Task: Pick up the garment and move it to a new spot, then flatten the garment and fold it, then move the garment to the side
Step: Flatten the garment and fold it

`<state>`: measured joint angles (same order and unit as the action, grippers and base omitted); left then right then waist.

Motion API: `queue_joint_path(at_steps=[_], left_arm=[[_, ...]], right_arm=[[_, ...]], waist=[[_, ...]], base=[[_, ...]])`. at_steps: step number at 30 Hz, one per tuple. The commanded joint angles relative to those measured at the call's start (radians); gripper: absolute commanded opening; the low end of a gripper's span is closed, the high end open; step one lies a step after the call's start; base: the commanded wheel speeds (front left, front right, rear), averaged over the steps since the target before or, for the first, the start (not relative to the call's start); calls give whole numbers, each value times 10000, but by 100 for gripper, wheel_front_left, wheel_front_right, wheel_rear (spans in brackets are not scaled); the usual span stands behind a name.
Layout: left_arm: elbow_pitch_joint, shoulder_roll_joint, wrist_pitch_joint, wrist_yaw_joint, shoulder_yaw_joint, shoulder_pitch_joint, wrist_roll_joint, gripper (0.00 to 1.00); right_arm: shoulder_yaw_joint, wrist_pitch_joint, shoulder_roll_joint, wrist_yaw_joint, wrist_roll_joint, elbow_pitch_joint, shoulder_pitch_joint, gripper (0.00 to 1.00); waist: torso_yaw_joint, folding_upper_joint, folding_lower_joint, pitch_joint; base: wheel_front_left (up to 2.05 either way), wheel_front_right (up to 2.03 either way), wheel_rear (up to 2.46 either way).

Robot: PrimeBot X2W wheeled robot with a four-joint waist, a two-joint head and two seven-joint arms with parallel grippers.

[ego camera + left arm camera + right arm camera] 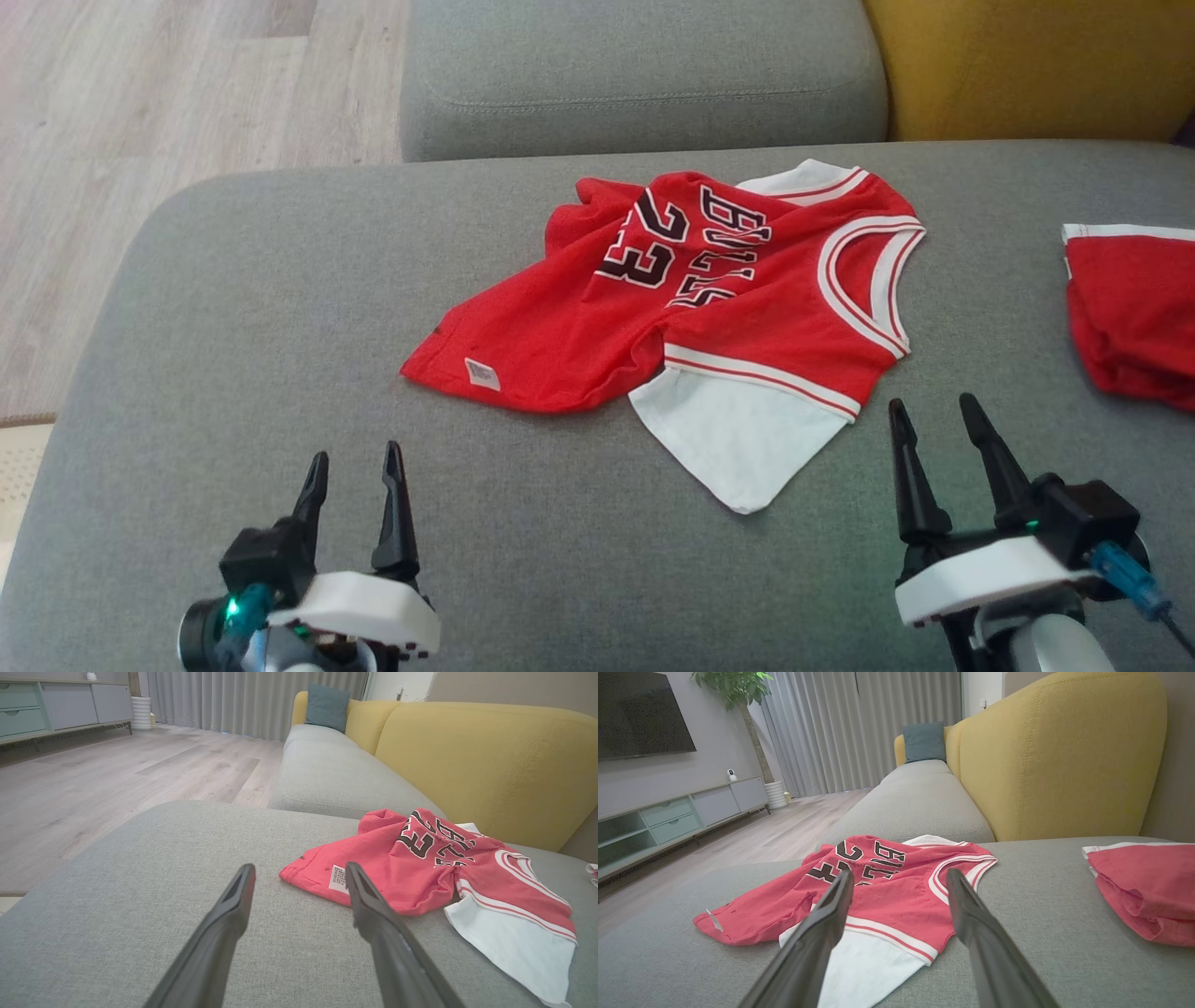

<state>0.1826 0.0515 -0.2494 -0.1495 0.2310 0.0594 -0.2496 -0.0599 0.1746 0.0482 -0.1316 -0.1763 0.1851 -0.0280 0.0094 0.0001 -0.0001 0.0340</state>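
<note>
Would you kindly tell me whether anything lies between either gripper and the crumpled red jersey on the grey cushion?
Nothing visible does. Only bare grey cushion separates the open left gripper and the open right gripper from the red jersey. A second red garment lies farther to the right, outside both approach paths.

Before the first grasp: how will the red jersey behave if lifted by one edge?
Likely floppy: the red jersey lies crumpled in soft folds on the grey cushion. Probably light, since the fabric looks thin. The white flap would likely dangle and drag.
</note>
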Motion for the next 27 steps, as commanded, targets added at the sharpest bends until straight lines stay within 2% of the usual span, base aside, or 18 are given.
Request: queue_joint_path(at_steps=[1, 15, 19, 27], left_arm=[[-386, -12, -124, -19, -268, -459, -19, 100], [-447, -12, -124, 10, -248, -461, 10, 100], [-474, -12, -124, 9, -216, -474, 0, 100], [-522, -12, -124, -16, -143, -563, -53, 100]], right_arm=[[-259, -40, 21, 9, -53, -374, 283, 100], [-256, -244, 20, 9, -42, -224, 241, 100], [-340, -748, 20, 9, -104, 243, 171, 100], [-1114, -1282, 20, 9, -1105, 1396, 195, 100]], waist=[[14, -1, 1, -2], [125, -1, 1, -59], [208, -1, 1, -131], [452, -1, 1, -523]], base=[[0, 0, 0], [0, 0, 0], [0, 0, 0], [0, 0, 0]])
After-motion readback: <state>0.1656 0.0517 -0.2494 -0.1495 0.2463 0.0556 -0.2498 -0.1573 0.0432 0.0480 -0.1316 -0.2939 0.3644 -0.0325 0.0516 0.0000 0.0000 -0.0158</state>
